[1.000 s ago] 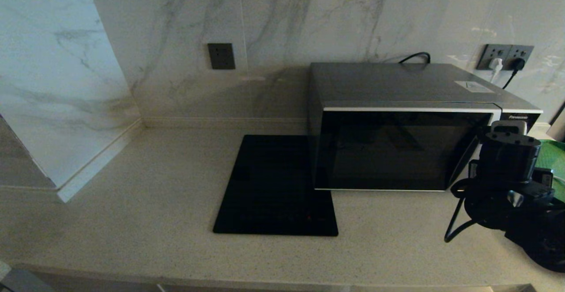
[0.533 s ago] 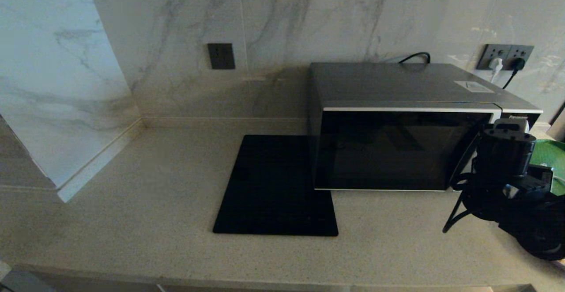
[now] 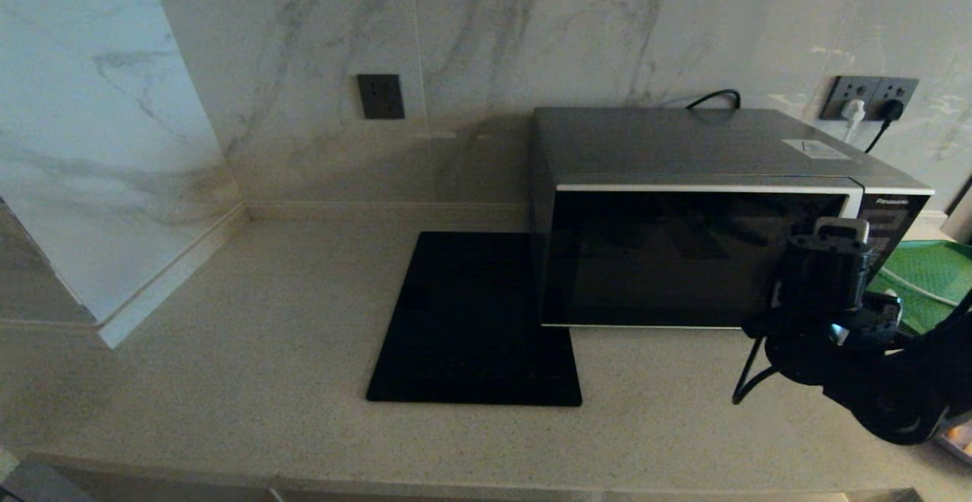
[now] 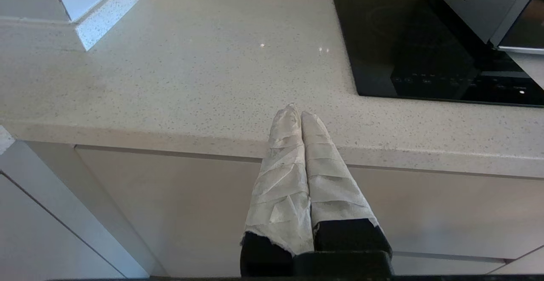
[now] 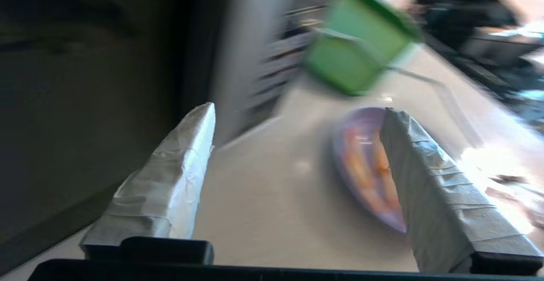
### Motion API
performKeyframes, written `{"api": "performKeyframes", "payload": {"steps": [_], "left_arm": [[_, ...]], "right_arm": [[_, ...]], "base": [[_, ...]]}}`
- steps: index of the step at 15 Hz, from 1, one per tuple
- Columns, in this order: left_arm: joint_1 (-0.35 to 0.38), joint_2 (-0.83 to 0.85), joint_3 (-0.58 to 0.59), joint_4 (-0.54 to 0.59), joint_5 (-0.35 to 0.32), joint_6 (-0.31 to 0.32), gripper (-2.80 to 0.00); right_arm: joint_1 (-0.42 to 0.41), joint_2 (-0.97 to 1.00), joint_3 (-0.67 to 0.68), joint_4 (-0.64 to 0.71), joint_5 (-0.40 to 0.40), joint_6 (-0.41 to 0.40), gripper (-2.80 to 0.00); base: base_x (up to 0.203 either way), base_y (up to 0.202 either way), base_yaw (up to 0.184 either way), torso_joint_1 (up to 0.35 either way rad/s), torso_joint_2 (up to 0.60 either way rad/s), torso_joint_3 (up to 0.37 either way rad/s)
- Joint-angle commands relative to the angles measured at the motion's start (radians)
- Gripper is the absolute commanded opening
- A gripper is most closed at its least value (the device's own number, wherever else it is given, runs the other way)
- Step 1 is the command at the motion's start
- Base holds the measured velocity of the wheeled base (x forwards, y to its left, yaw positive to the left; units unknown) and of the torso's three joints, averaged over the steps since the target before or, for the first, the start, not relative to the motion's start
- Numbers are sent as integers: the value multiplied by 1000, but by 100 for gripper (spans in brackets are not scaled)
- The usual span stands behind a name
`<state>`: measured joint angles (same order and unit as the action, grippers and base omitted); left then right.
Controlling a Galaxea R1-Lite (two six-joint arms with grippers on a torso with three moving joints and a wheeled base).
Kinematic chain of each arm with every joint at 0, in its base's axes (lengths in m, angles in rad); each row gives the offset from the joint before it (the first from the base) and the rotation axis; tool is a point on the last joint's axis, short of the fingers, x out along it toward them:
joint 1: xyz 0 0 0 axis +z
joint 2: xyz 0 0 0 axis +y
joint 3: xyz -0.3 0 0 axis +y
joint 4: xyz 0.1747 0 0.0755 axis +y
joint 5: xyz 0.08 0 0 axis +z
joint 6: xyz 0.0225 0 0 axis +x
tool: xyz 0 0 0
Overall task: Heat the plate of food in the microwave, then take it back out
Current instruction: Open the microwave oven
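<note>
The silver-grey microwave (image 3: 683,153) stands at the back right of the counter with its dark glass door (image 3: 668,259) closed. My right arm (image 3: 831,289) hangs in front of the door's right end and the button panel. In the right wrist view my right gripper (image 5: 297,111) is open with nothing between its fingers. Beyond it the lilac-pink plate of food (image 5: 361,162) lies on the counter, partly hidden behind one finger (image 5: 425,170). My left gripper (image 4: 297,112) is shut and empty, parked over the counter's front edge.
A flat black induction cooktop (image 3: 471,320) lies left of the microwave. A green tray (image 3: 934,274) sits to the microwave's right, beyond the plate. Wall sockets with plugs (image 3: 869,99) are behind it. The marble wall steps forward at the far left (image 3: 99,183).
My right gripper has gone from shut to open. The right arm has moved left across the microwave's front and a little toward me. The left arm stayed still.
</note>
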<state>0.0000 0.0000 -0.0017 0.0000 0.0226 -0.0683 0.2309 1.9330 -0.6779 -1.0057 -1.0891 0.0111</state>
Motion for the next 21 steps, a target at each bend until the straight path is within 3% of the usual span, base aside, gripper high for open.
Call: {"api": "performKeyframes", "payload": {"steps": [1, 8, 15, 21], "left_arm": [[0, 0, 0, 0, 0, -1, -280], [0, 0, 0, 0, 0, -1, -280], [0, 0, 0, 0, 0, -1, -280], [0, 0, 0, 0, 0, 1, -280]], "right_arm": [[35, 17, -3, -6, 4, 7, 0], [72, 25, -46, -4, 11, 14, 0], [52, 77, -92, -3, -54, 11, 0], [41, 157, -80, -7, -55, 93, 0]], "base": [[0, 0, 0, 0, 0, 0], [0, 0, 0, 0, 0, 0], [0, 0, 0, 0, 0, 0], [0, 0, 0, 0, 0, 0]]}}
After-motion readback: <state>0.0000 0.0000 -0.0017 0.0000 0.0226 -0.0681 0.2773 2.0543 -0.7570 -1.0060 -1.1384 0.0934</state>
